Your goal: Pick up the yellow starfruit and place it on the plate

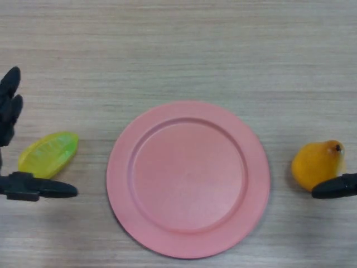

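Note:
The yellow starfruit [48, 154] lies on the table left of the pink plate [188, 178], a small gap between them. My left hand [10, 111] is at the left edge, open, its fingers above and to the left of the fruit and its thumb [39, 188] stretched out just below it, so the fruit lies between them untouched. The plate is bare. Only one finger of my right hand [336, 186] shows at the right edge.
An orange pear-shaped fruit [318, 164] sits right of the plate, right beside the right hand's finger. The wooden tabletop [178, 50] stretches beyond the plate.

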`<state>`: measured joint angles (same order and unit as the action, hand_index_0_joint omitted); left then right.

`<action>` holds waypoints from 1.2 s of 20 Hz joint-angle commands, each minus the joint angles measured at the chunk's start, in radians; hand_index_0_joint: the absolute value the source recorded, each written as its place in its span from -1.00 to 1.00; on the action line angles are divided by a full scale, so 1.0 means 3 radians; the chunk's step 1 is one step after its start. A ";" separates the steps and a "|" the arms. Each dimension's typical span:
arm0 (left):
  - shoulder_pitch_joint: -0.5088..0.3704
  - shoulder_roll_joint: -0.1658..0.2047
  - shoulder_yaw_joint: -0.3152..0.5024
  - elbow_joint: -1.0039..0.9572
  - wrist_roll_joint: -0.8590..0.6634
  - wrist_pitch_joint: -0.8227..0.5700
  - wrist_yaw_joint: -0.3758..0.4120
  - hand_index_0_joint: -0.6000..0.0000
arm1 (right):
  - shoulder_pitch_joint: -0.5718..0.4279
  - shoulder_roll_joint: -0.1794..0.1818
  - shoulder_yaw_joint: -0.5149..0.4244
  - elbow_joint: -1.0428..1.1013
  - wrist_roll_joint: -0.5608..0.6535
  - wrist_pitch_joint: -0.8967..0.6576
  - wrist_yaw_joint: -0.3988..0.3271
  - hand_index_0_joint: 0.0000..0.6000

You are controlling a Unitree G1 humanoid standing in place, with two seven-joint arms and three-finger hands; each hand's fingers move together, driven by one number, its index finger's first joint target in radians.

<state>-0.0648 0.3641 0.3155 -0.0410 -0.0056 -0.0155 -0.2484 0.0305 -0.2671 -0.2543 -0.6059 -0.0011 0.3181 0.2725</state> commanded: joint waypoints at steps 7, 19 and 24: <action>-0.0431 0.0283 -0.0202 0.1087 0.0332 -0.1087 0.0352 1.00 | -0.0024 -0.0078 -0.0290 -0.0307 0.0112 -0.0296 -0.0138 -1.00; -0.0767 0.0428 -0.0443 0.2027 0.1102 -0.1875 0.1010 -1.00 | -0.0053 -0.0118 -0.0372 -0.0167 0.0092 -0.0422 -0.0201 -1.00; -0.0692 0.0490 -0.0311 0.1799 0.1271 -0.1888 0.1194 -1.00 | -0.0067 -0.0121 -0.0339 -0.0165 0.0102 -0.0412 -0.0206 -1.00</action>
<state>-0.2414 0.4397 0.1520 0.5479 0.3739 -0.5117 0.0452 0.0305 -0.2647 -0.2967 -0.5984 -0.0008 0.3249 0.2548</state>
